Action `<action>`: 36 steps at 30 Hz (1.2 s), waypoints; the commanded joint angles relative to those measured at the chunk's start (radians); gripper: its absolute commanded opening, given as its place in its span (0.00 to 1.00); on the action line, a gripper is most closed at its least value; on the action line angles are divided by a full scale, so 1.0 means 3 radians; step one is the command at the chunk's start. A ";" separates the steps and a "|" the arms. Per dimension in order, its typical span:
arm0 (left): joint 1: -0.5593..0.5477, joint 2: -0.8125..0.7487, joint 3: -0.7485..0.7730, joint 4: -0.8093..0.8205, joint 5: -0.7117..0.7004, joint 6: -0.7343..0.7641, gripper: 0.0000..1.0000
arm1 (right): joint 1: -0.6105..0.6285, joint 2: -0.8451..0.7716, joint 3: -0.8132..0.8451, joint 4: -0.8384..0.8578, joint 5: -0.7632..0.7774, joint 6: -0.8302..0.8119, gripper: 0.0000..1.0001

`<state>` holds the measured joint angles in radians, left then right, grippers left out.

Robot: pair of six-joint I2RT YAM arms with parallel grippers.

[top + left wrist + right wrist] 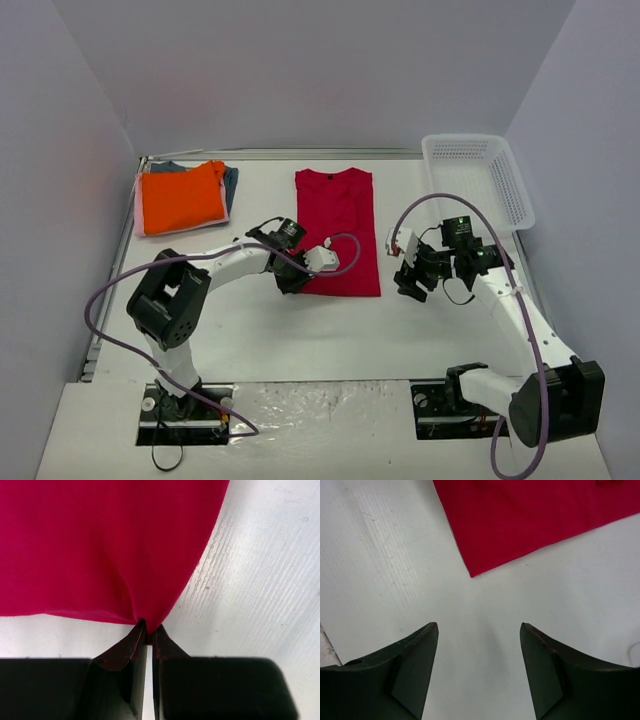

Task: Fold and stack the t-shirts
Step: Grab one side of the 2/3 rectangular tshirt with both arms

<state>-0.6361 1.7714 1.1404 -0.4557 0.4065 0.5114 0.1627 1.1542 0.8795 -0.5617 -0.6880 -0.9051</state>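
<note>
The crimson-red t-shirt (338,225) lies as a long folded strip in the middle of the table, collar at the far end. My left gripper (293,283) is shut on its near left corner; in the left wrist view the cloth (110,545) puckers into the closed gripper (148,629). My right gripper (410,283) is open and empty, hovering over bare table to the right of the shirt's near right corner (472,572). A folded stack with the orange t-shirt (182,196) on top, pink and grey-blue edges under it, sits at the far left.
A white mesh basket (478,178) stands at the far right corner. Grey walls close in the table on three sides. Purple cables loop off both arms above the table.
</note>
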 commanded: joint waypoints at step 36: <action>0.0157 0.0288 0.0417 -0.0414 0.0598 -0.0196 0.02 | 0.1212 0.1440 -0.0084 0.0824 0.0943 -0.0184 0.40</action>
<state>-0.5838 1.8603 1.2343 -0.5453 0.5499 0.4374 0.5190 1.5734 0.8303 -0.3161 -0.4225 -0.9718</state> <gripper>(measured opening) 0.050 0.399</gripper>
